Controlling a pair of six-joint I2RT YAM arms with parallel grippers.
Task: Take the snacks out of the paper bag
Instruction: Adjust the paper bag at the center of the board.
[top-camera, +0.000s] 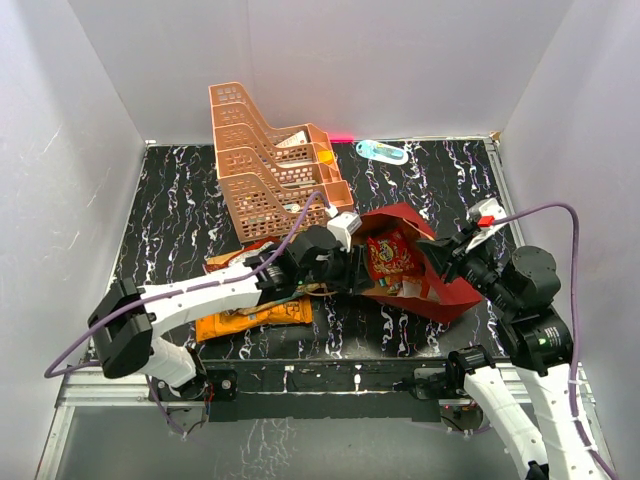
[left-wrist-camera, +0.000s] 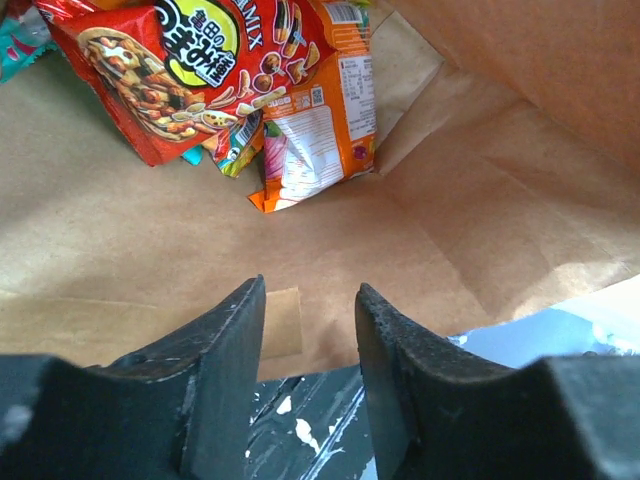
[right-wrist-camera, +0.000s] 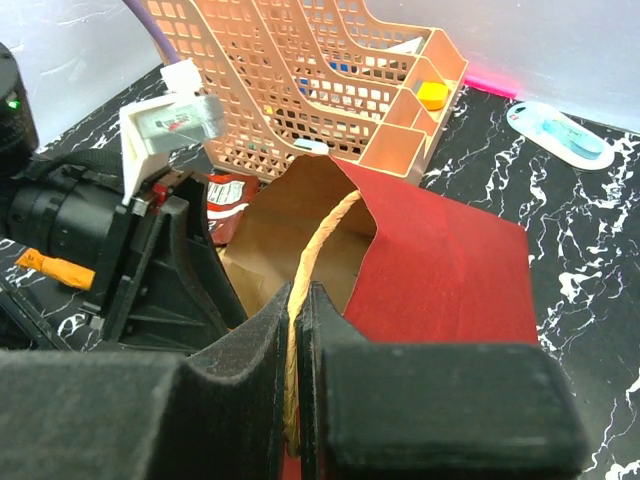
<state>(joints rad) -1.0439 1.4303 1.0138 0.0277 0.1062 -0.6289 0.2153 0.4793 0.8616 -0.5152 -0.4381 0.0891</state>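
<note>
The red paper bag (top-camera: 440, 292) lies on its side with its mouth toward the left. Inside on the brown kraft wall (left-wrist-camera: 450, 220) lie snacks: a red packet (left-wrist-camera: 190, 70), an orange packet (left-wrist-camera: 320, 120) and a sliver of a teal one (left-wrist-camera: 15, 45). My left gripper (left-wrist-camera: 310, 290) sits at the bag's mouth (top-camera: 352, 270), open a moderate way with nothing between its fingers, short of the packets. My right gripper (right-wrist-camera: 300, 290) is shut on the bag's twine handle (right-wrist-camera: 320, 240) and holds the upper flap (right-wrist-camera: 440, 270) up. A big orange chip bag (top-camera: 255, 315) lies outside on the table.
The peach tiered rack (top-camera: 270, 165) stands just behind the bag's mouth and my left wrist. A flat white and blue-green object (top-camera: 383, 151) lies by the back wall. A tan-gold packet (top-camera: 228, 262) lies under my left arm. White walls close in the black marbled table (top-camera: 170, 220).
</note>
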